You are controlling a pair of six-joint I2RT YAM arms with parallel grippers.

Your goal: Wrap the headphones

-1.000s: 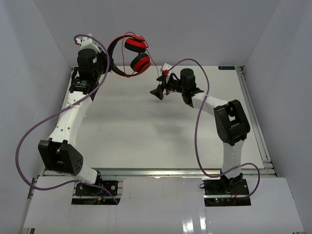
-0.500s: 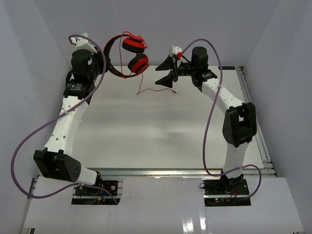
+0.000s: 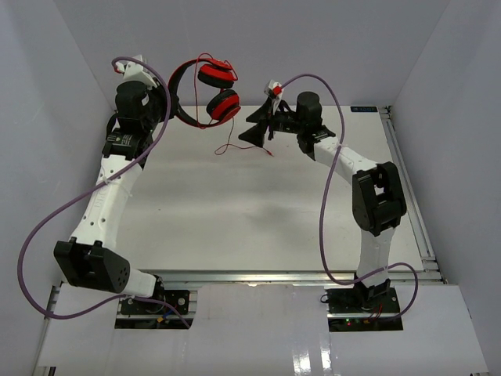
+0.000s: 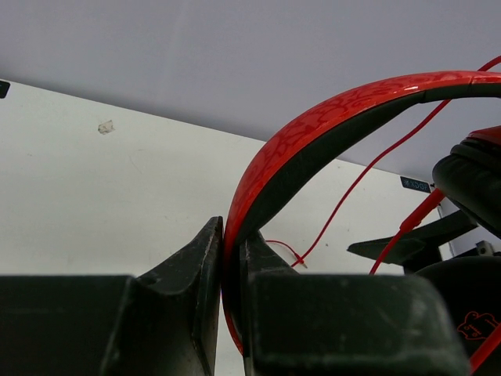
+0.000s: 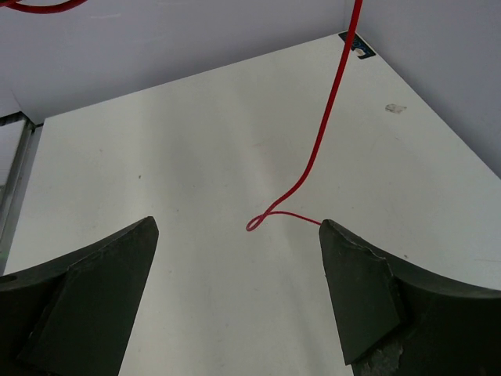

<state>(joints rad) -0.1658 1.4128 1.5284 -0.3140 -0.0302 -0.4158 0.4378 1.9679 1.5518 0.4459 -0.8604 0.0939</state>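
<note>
Left gripper [image 4: 231, 247] is clamped tight on the headband [image 4: 337, 110] of the headphones [image 3: 207, 90], holding them in the air over the far edge of the surface [image 3: 235, 211], around 11 o'clock in the top view. The lift makes sense: with the ear cups [image 3: 225, 104] hanging free, the thin red cable [image 5: 317, 149] drops straight down and there is room to pass it around.

From the cups the cable falls toward 6 o'clock, and its loose end appears to lie curled on the surface (a small loop shows in the right wrist view).

Right gripper [image 5: 236, 231] sits near 12 o'clock, just beside the cups on their 3 o'clock side, jaws spread wide and holding nothing. The cable hangs in the gap between its fingers, the tail running off toward one of them; I cannot tell whether it touches.

My read: it is lining up to catch the cable low down for winding. A bit of cable arcs over the upper cup, though I cannot tell whether that is a turn. The risk is that this thin cable slips past the open jaws.
</note>
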